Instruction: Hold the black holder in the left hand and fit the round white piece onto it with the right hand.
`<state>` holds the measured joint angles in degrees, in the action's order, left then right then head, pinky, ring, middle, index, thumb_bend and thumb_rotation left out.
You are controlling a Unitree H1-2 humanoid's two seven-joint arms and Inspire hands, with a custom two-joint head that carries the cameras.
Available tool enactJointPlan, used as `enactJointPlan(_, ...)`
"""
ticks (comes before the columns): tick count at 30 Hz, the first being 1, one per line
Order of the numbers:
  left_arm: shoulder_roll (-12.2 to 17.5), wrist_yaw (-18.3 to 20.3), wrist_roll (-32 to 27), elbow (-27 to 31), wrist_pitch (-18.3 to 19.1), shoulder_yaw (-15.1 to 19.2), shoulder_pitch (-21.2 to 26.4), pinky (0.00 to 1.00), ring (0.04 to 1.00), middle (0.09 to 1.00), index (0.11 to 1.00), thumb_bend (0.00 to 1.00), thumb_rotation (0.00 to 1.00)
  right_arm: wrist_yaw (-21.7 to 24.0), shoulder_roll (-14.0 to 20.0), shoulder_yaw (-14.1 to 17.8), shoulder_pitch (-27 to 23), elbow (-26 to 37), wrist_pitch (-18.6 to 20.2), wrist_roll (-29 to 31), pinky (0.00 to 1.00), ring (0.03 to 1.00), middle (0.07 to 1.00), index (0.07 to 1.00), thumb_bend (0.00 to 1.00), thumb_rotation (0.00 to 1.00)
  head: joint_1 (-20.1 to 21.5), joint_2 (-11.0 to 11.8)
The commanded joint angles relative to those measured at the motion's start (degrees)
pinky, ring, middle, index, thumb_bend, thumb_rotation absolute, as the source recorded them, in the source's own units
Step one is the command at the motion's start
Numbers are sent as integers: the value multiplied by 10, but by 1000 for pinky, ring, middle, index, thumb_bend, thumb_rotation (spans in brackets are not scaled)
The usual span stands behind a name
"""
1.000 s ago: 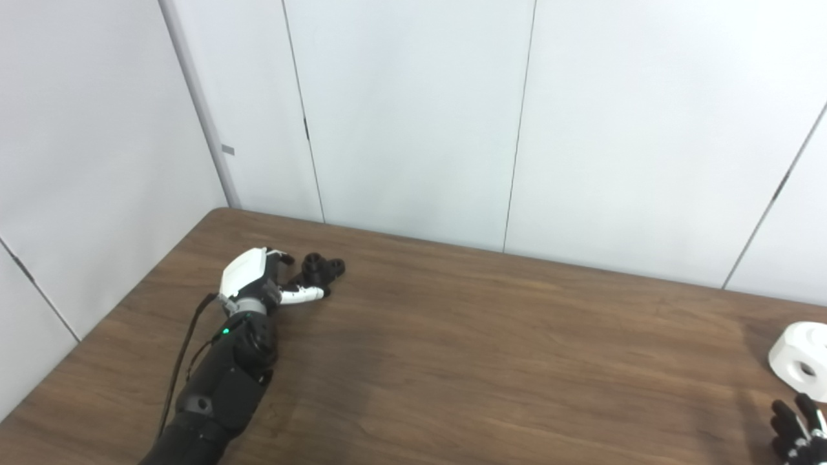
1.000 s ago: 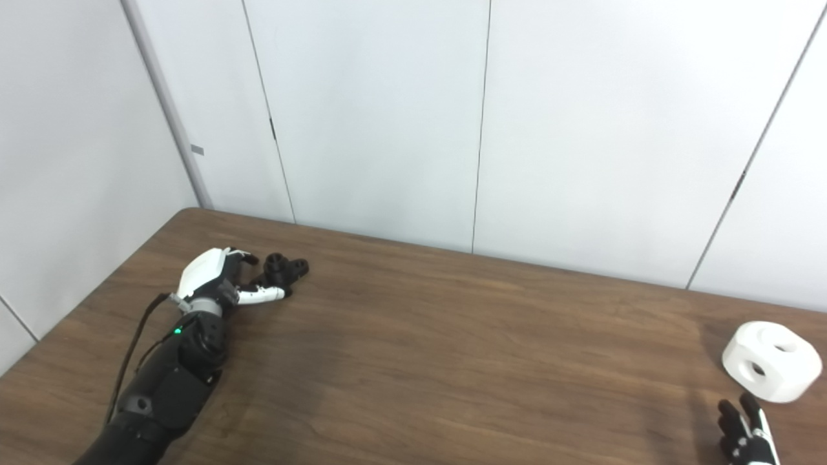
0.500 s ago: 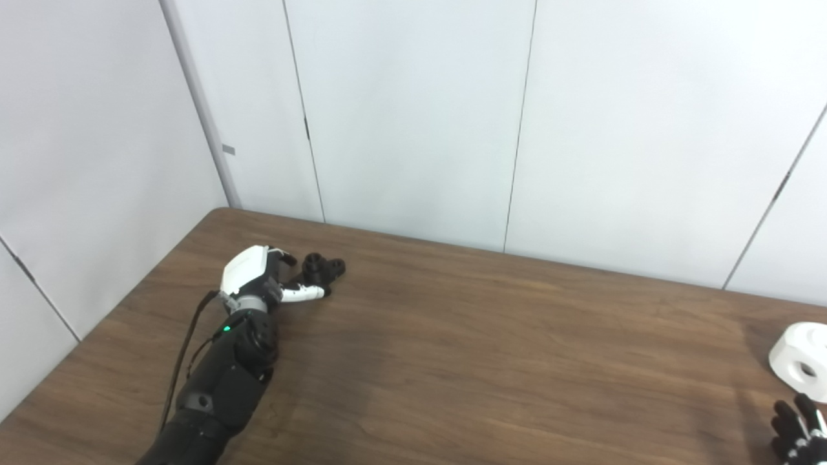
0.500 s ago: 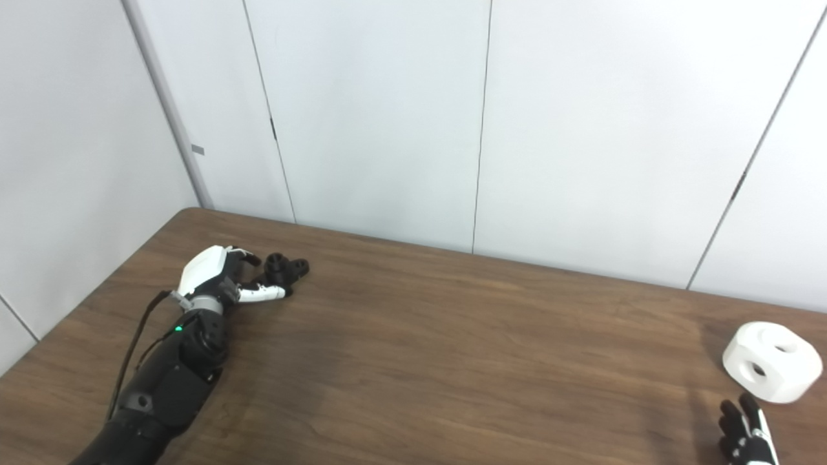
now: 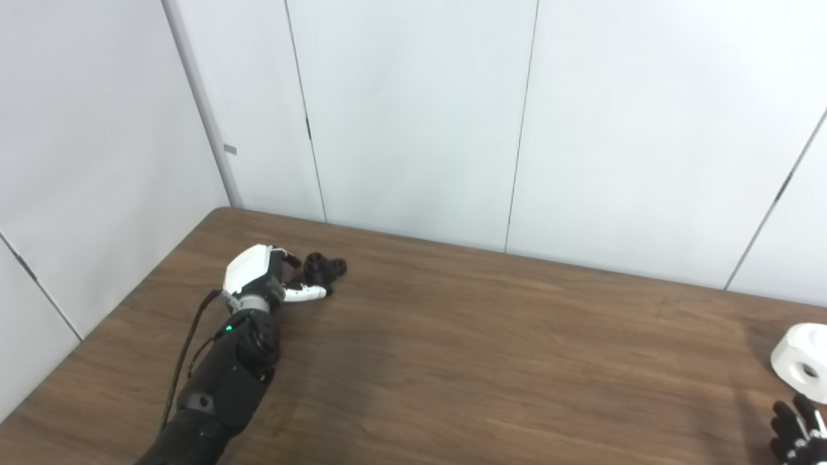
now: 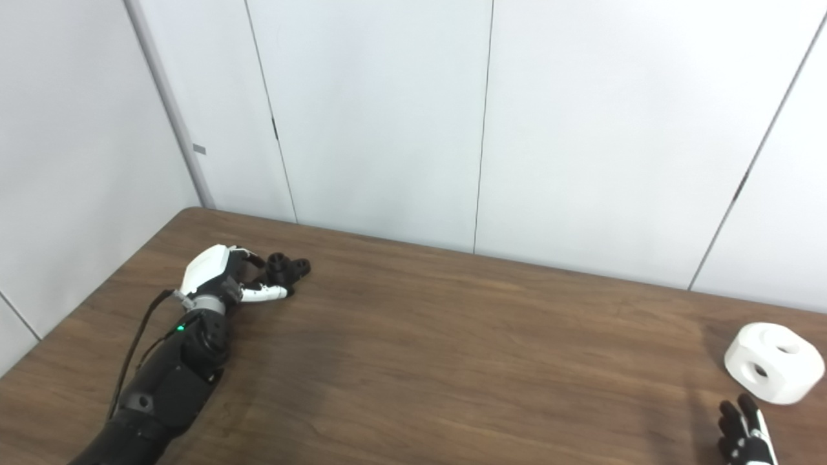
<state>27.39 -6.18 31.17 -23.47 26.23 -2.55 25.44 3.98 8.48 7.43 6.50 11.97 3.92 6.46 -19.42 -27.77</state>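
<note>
In the left eye view, the left hand [image 5: 258,279] is lying near the table's [image 5: 491,361] far left corner, its fingers parted around the black holder [image 5: 323,267] without clearly clamping it; the round white piece [image 5: 803,363] is sitting at the right edge. In the right eye view, the right hand [image 6: 744,434] is showing only spread fingertips just before the white piece, holding nothing; both parts are resting well apart.
</note>
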Motion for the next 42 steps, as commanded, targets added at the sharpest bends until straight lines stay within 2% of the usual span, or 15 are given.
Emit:
enactJointPlan(1, 13, -1, 4, 7, -4, -5, 7, 1000, 1000, 932, 676, 858, 254, -1, -1, 2, -5, 21, -6, 7, 1000, 982, 965, 1000, 546, 1000, 1, -2)
enactJointPlan(4, 12, -6, 3, 2, -9, -5, 7, 1000, 1000, 919, 646, 844, 229, -1, -1, 2, -4, 22, -6, 8, 1000, 984, 966, 1000, 544, 1000, 1, -3)
enactJointPlan(6, 10, -14, -2, -2, -19, -3, 7, 1000, 995, 900, 593, 831, 173, -1, -1, 1, -5, 23, -7, 6, 1000, 984, 964, 1000, 531, 1000, 1, -3)
enactJointPlan(7, 9, -16, -3, -4, -23, -2, 7, 1000, 993, 893, 542, 682, 121, -2, -1, 1, -5, 23, -8, 5, 1000, 982, 963, 1000, 531, 1000, 1, -3)
enactJointPlan(8, 8, -20, -6, -6, -30, -1, 6, 1000, 993, 889, 510, 589, 89, -1, -1, 2, -5, 23, -7, 6, 1000, 980, 962, 1000, 531, 1000, 1, -3)
enactJointPlan(11, 7, -28, -9, -13, -42, -1, 5, 1000, 968, 846, 486, 531, 55, 0, -1, 1, -5, 23, -8, 9, 1000, 985, 966, 1000, 535, 1000, 2, -3)
enactJointPlan(17, 7, -33, -10, -24, -50, -8, 6, 1000, 925, 799, 484, 522, 48, 1, 0, 2, -5, 28, -4, 12, 1000, 987, 969, 1000, 533, 1000, 3, -3)
enactJointPlan(28, 13, -27, -13, -18, -54, -19, 0, 1000, 920, 799, 485, 522, 48, -1, -1, 0, -3, 32, 1, 10, 1000, 985, 965, 1000, 544, 1000, 3, -3)
enactJointPlan(32, 14, -12, -13, 13, -46, -25, -14, 1000, 923, 808, 485, 521, 48, 3, 2, -2, -2, 32, 1, 10, 1000, 978, 960, 1000, 543, 1000, 10, -7)
enactJointPlan(36, 12, -3, -10, 49, -46, -31, -32, 1000, 925, 814, 485, 521, 48, 10, 6, -4, -7, 28, 3, 17, 1000, 1000, 997, 1000, 657, 1000, 13, -8)
enactJointPlan(42, 5, -2, 10, 107, -46, -49, -61, 1000, 911, 802, 485, 522, 49, 4, 1, -4, -10, 33, 20, 16, 1000, 1000, 1000, 1000, 689, 1000, 20, -11)
